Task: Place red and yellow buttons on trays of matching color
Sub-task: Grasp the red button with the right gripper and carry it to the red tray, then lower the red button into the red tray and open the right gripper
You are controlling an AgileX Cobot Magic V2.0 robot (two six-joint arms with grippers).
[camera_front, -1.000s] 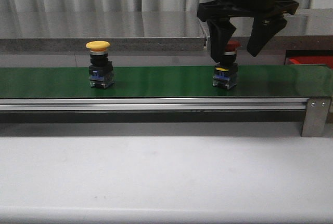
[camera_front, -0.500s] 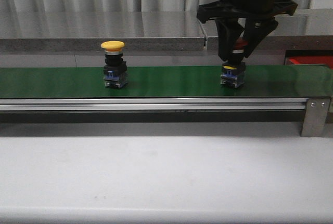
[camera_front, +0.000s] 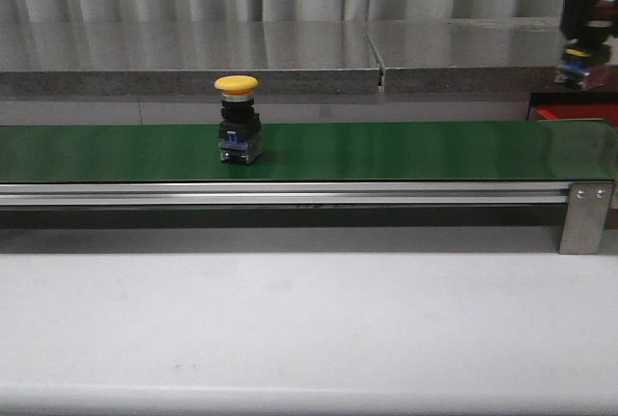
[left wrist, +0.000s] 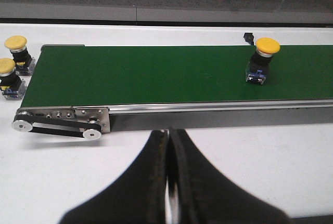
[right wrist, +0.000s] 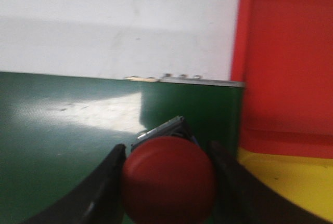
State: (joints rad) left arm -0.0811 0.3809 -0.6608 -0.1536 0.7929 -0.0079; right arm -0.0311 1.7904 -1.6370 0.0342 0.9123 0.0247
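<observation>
**Red button gripped at the belt's far end, yellow button riding mid-belt**

The red button (right wrist: 169, 178) has a smooth, domed, matte cap on a dark squarish body with a metal edge peeking behind it. In the right wrist view it fills the lower centre, pinched between the two black curved fingers of the right gripper (right wrist: 167, 182), which is closed on it. In the front view the right gripper (camera_front: 586, 35) sits at the upper right corner, raised above the belt's end, with the button's blue-and-dark base (camera_front: 577, 64) hanging below the fingers.

Beyond the button lies the glossy green belt (right wrist: 67, 130), ending at a thin metal edge. Beside it is the red tray (right wrist: 289, 52), flat, plastic and bright, with a yellow tray (right wrist: 291, 177) adjoining it at the lower right.

A yellow button (camera_front: 238, 119), mushroom-capped on a black block with a blue foot, stands upright on the belt left of centre in the front view.

The left gripper (left wrist: 169, 182) shows at the bottom centre of its wrist view, black tapered fingers pressed together with nothing between them. Two more yellow buttons (left wrist: 14, 52) stand on the white table at the left edge.
</observation>
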